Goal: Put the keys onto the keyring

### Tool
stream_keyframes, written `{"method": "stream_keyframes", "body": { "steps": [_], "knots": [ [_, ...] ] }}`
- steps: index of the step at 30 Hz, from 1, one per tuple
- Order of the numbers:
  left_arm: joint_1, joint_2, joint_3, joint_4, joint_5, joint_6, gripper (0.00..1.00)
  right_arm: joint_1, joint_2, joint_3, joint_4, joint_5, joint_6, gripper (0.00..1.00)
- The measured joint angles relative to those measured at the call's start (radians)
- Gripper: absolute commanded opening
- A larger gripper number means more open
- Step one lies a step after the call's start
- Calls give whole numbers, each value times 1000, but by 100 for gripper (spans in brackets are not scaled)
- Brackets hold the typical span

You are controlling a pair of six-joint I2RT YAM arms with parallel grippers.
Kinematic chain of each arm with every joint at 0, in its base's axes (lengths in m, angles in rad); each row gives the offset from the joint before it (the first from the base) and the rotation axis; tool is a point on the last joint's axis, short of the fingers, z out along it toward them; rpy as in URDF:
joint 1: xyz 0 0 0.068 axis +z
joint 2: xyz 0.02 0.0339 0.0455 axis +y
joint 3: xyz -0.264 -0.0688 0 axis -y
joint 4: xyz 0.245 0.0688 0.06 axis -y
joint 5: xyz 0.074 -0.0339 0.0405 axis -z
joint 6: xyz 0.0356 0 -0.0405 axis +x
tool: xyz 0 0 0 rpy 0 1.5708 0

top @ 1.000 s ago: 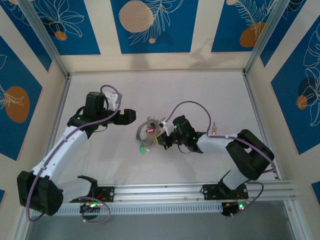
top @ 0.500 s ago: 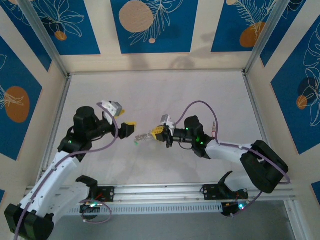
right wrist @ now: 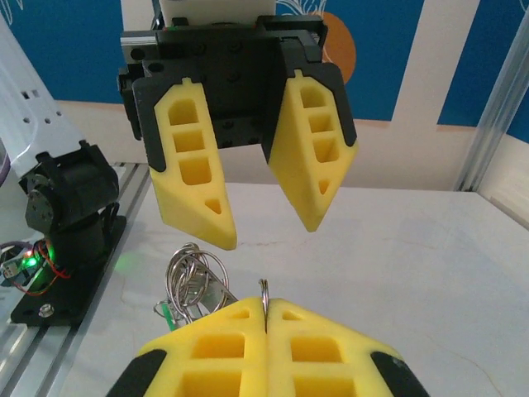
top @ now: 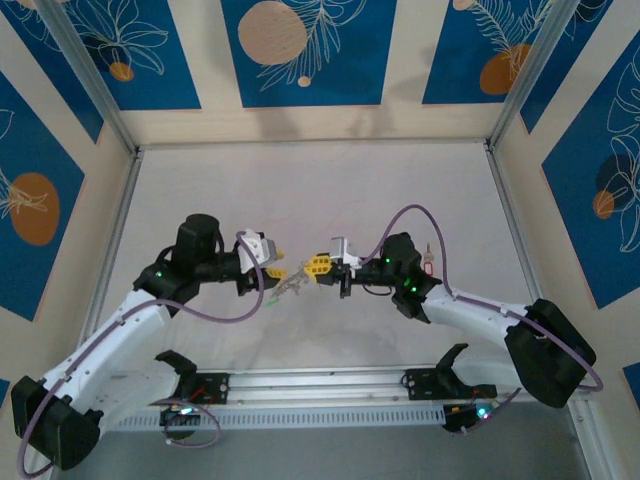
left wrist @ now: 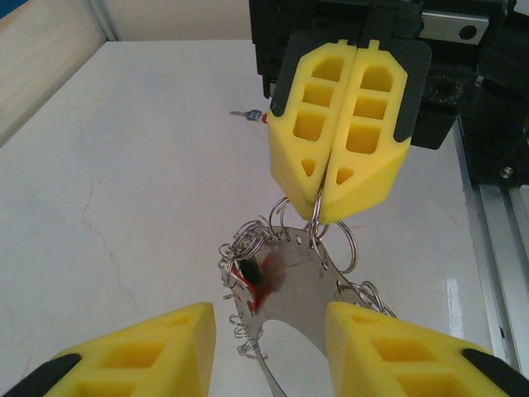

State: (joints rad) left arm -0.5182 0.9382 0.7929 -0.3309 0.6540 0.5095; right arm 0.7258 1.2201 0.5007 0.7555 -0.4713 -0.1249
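The keyring (left wrist: 302, 285) is a silvery curved metal band hung with many small wire loops. It hangs in the air between the two arms (top: 292, 288). My right gripper (left wrist: 322, 217) is shut on one of its small loops (right wrist: 264, 296). A key with a red tag (left wrist: 250, 279) hangs on the band, and a green tag (right wrist: 165, 316) shows beside the loops. My left gripper (left wrist: 269, 351) faces the right one with the band's lower end between its open fingers (right wrist: 192, 178). From above, the left gripper (top: 274, 268) and right gripper (top: 318, 266) are nearly tip to tip.
One more key (top: 428, 258) lies on the white table just behind the right arm, also seen far off (left wrist: 248, 115). The aluminium rail (top: 320, 380) with both arm bases runs along the near edge. Metal posts and patterned walls enclose the table.
The right gripper lifted the keyring off the table. The left arm swung in toward it, and its jaws have narrowed around the hanging band.
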Motion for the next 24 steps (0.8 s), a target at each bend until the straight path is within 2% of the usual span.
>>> {"method": "stream_keyframes", "body": {
  "steps": [7,13,24],
  "knots": [
    [-11,20,0,9,8,55,38,6,8,0,-75,-1,-61,0],
    [-56,72,0,3,18,112,35,8,35,0,-120,-1,-95,0],
    [-83,156,30,-32,15,175,31,10,36,0,-126,-5,-119,0]
  ]
}}
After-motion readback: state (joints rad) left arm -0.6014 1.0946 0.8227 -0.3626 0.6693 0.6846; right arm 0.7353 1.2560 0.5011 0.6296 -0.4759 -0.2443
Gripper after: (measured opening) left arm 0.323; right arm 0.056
